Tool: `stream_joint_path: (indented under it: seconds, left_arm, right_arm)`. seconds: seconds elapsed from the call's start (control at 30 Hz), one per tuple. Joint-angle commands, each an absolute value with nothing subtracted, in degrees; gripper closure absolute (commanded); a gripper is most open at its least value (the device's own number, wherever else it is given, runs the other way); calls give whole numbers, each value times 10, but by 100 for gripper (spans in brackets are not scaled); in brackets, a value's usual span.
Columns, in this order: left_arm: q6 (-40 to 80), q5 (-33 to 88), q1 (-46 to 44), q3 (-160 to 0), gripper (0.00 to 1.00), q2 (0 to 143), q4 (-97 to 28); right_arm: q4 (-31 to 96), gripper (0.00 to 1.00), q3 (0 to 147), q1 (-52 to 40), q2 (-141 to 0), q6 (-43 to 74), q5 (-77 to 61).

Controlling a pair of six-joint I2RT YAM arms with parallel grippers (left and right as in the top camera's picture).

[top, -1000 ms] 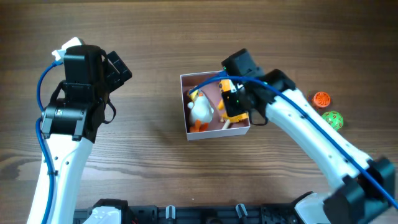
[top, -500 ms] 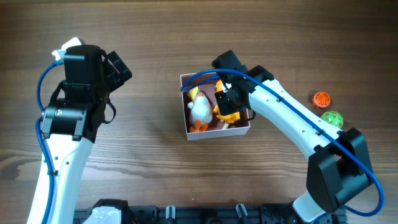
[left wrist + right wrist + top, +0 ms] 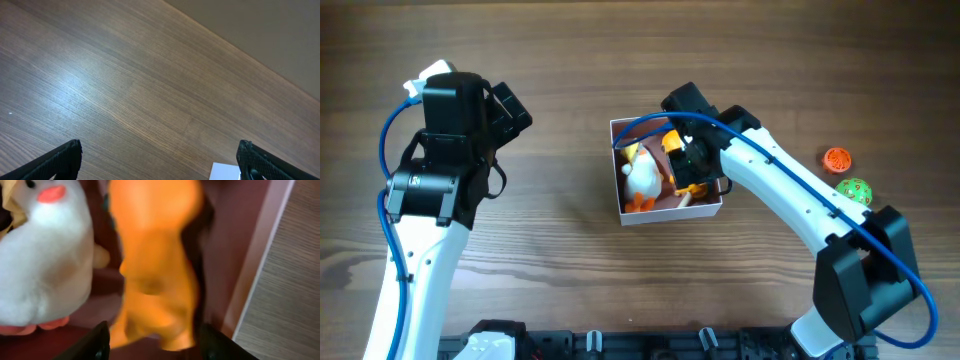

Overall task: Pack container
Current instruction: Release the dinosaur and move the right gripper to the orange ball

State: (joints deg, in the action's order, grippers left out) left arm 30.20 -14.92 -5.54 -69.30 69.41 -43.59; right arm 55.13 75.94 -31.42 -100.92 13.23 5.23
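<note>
Now, from overhead: the container [image 3: 670, 213] sits on the table [image 3: 570, 60] between your two arms. Your right gripper [image 3: 686, 170] is down inside its right half, letting go of an orange toy [image 3: 690, 186]. A white toy [image 3: 642, 178] fills the left half, just beside the orange one. To finish this placing well, let the orange toy settle on the container's floor. Part the fingers only a little further, so they nudge neither the white toy nor the thin right wall, then lift straight up. Your left gripper [image 3: 508, 108] hangs well to the left of the container, out of the way; leave it there.

Left wrist view: the left gripper's jaws stand wide apart with nothing between them, only bare table beneath. A white corner at the bottom edge may be the container, though I cannot tell.

Right wrist view: the orange toy is blurred, but it sits between your two fingers [image 3: 100, 342], just beside the white toy, with the container's right wall close by.

Count: one container, two toys inside it, and two more things right of the container, an orange ball [image 3: 837, 158] and a green ball [image 3: 856, 190].
</note>
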Motion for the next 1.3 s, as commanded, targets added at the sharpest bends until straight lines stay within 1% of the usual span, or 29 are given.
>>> stream_joint_path:
  seconds: [0.0,0.03,0.07,0.1,0.2,0.33,0.47,0.57,0.73,0.83,1.07,1.27]
  left_arm:
    - [309,-144,-52,-698,0,688,-436]
    - [309,-144,-52,-698,0,688,-436]
    - [309,-144,-52,-698,0,688,-436]
    - [309,-144,-52,-698,0,688,-436]
    - [309,-144,-52,-698,0,688,-436]
    - [309,-144,-52,-698,0,688,-436]
    - [309,-144,-52,-698,0,688,-436]
    - [309,-144,-52,-698,0,688,-436]
    - [309,-144,-52,-698,0,688,-436]
    - [309,-144,-52,-698,0,688,-436]
    - [309,-144,-52,-698,0,688,-436]
    - [309,-144,-52,-698,0,688,-436]
  right_arm:
    - [574,40,809,-305,-943,136,102]
    - [584,27,818,-298,-924,141,114]
    - [591,7,823,-291,-909,146,125]
    - [598,0,827,-278,-889,152,143]
    - [605,0,827,-232,-844,152,154]
    - [615,0,823,-123,-833,152,157]
    - [601,0,807,-18,-868,152,148]
    - [594,0,806,38,-906,153,139]
    - [574,0,806,119,-977,150,74]
    - [562,0,806,136,-1017,134,70]
    - [522,0,806,137,-1084,104,69]
    - [507,0,806,138,-1128,104,68]
